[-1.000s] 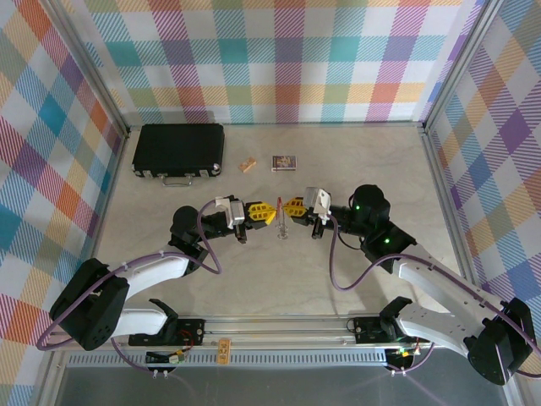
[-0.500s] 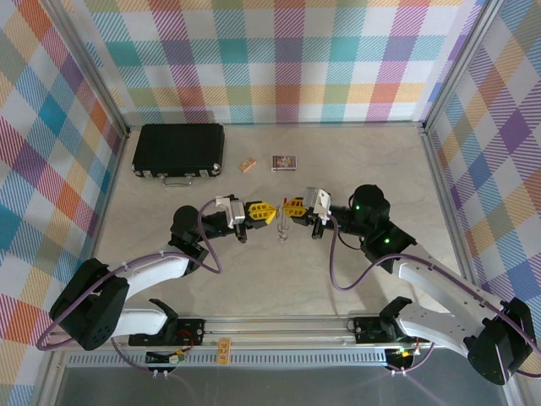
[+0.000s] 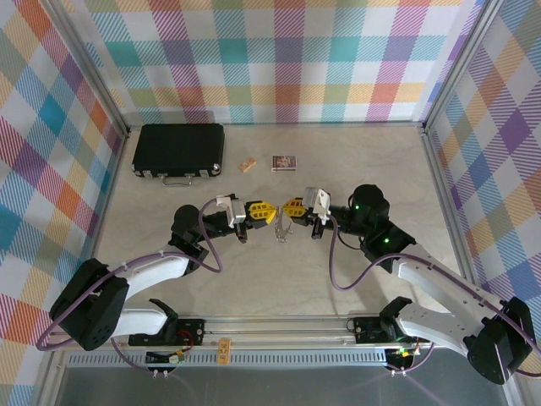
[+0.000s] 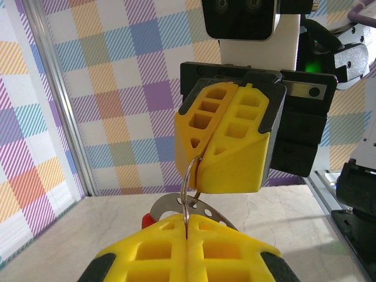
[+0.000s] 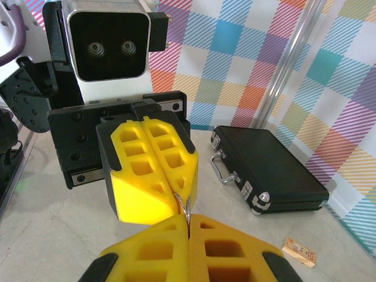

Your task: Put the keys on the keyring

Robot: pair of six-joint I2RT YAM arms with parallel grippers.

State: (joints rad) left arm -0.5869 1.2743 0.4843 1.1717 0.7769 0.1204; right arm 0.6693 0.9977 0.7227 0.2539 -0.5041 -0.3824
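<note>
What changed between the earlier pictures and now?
The keyring, pinched between the left gripper and right gripper, seems to have tilted slightly from upright. Nothing was taken hold of or let go. Both grippers stay shut on it; the arms, case, block and card are unmoved.

Robot lab test cell: plaid backdrop walls [image 3: 287, 59], aluminium frame [image 3: 89, 63], bench-mounted arms [image 3: 152, 271].

A black case [image 3: 178, 150] with metal latches lies flat at the far left of the pale bench [image 3: 279, 275], and to its right, near the bright plaid back wall [image 3: 279, 59], sit a small tan block [image 3: 247, 165] and, close by but not touching, a printed card [image 3: 284, 161].
</note>
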